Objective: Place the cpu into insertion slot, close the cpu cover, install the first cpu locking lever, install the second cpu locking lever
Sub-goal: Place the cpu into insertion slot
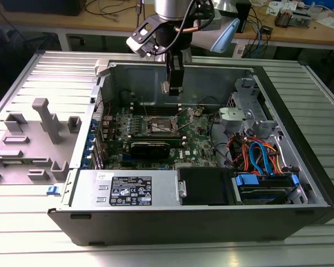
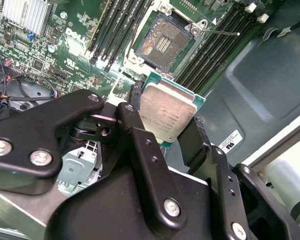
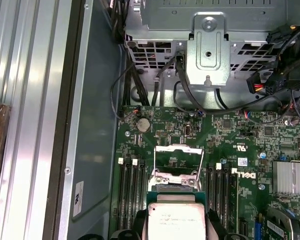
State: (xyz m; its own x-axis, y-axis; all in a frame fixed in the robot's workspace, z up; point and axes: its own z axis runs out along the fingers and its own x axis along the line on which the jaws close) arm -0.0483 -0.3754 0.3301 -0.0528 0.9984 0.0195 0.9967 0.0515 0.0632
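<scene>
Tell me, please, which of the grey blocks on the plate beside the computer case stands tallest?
The T-topped post near the plate's middle, at the exterior view's left; everything else on it sits much lower.

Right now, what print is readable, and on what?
On the small square silvery-grey cpu: faint print, too small to read.
White label on the silvery metal box: too small.
White sticker on the grey case wall: blurred.
White lettering on the green circuit board: a brand mark, not quoted.

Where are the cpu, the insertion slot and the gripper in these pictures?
cpu (image 2: 167,116): second wrist view, middle of its silvery top.
insertion slot (image 2: 163,41): second wrist view, its dark centre.
gripper (image 1: 173,88): exterior view, midway between its fingertips.
</scene>
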